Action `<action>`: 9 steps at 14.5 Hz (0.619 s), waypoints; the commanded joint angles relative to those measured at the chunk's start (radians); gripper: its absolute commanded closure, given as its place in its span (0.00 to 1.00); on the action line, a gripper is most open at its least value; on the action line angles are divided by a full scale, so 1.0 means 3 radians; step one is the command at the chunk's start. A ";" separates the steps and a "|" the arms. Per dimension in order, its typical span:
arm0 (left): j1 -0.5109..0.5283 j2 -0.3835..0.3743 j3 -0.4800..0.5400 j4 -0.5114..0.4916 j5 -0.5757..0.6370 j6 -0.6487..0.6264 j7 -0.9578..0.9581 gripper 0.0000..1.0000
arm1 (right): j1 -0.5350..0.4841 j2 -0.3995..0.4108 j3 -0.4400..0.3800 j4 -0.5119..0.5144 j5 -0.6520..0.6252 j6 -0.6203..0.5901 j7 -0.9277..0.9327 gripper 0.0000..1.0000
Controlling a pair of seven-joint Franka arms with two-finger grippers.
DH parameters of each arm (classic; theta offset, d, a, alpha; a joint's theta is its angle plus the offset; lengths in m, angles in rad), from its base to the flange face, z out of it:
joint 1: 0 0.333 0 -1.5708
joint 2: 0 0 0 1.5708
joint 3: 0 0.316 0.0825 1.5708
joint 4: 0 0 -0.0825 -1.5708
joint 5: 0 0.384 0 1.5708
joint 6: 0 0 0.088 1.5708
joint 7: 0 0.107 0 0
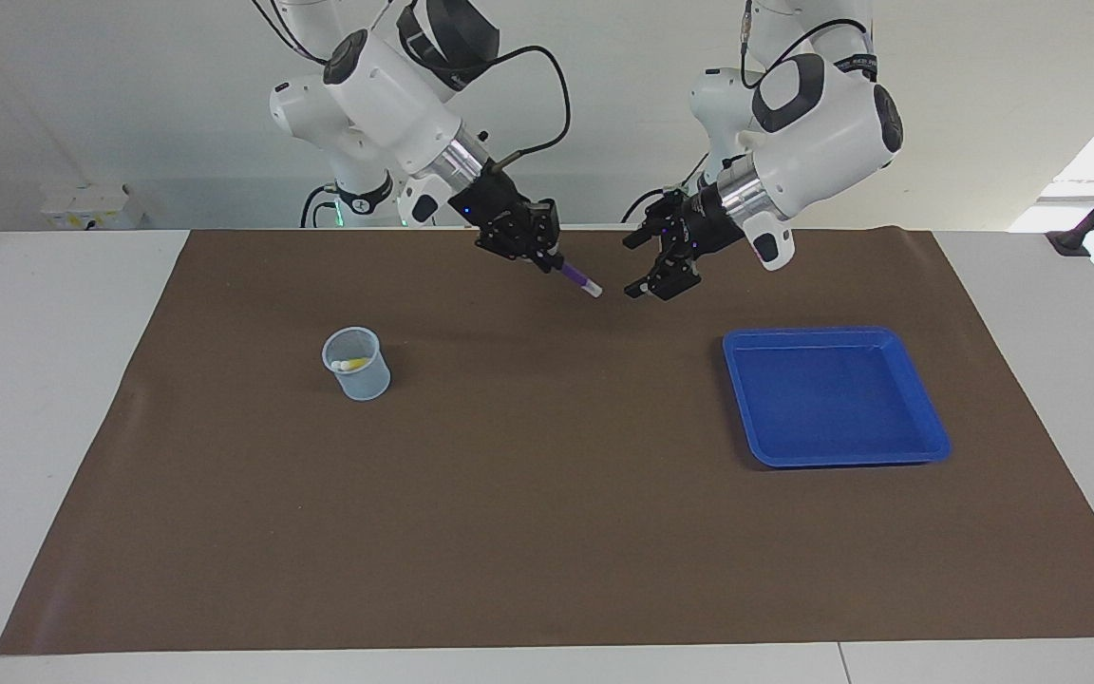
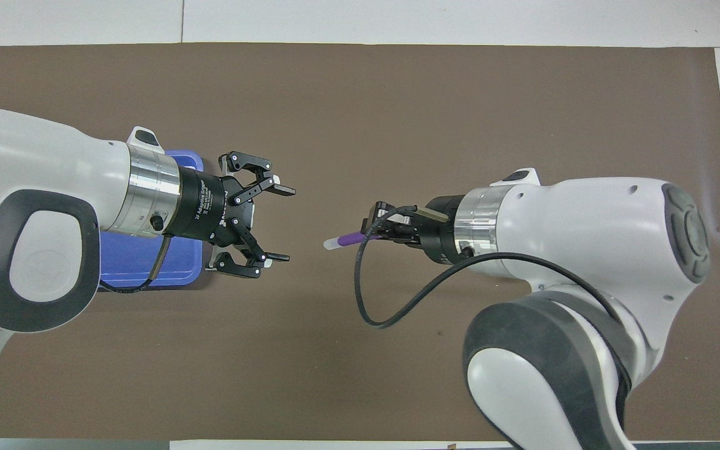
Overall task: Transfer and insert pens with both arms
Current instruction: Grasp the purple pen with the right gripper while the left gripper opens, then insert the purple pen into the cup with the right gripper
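My right gripper (image 1: 547, 258) (image 2: 377, 232) is shut on the purple pen (image 1: 574, 276) (image 2: 349, 239) and holds it in the air over the middle of the brown mat. The pen's pale end points toward my left gripper (image 1: 637, 266) (image 2: 285, 224). That gripper hangs open and holds nothing, a short gap away from the pen's tip. A translucent cup (image 1: 358, 375) stands on the mat toward the right arm's end. A yellow pen (image 1: 355, 363) with a pale end lies inside it. In the overhead view the right arm hides the cup.
A blue tray (image 1: 832, 394) (image 2: 147, 262) with nothing in it lies on the mat toward the left arm's end; the left arm covers part of it in the overhead view. The brown mat (image 1: 547, 532) spreads over most of the white table.
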 commanded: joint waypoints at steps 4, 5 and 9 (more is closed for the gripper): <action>0.0027 -0.0081 0.0055 0.0017 0.0078 0.0059 0.0076 0.00 | -0.0779 0.0078 0.0012 0.0315 -0.1232 -0.0980 -0.2059 1.00; 0.0027 -0.0076 0.0055 0.0017 0.0098 0.0064 0.0081 0.00 | -0.0876 0.0058 0.0012 0.0274 -0.1426 -0.0985 -0.2418 1.00; 0.0078 -0.0081 0.0055 0.0043 0.0124 0.0069 0.0086 0.00 | -0.1112 0.0022 0.0012 -0.0103 -0.1699 -0.0786 -0.2871 1.00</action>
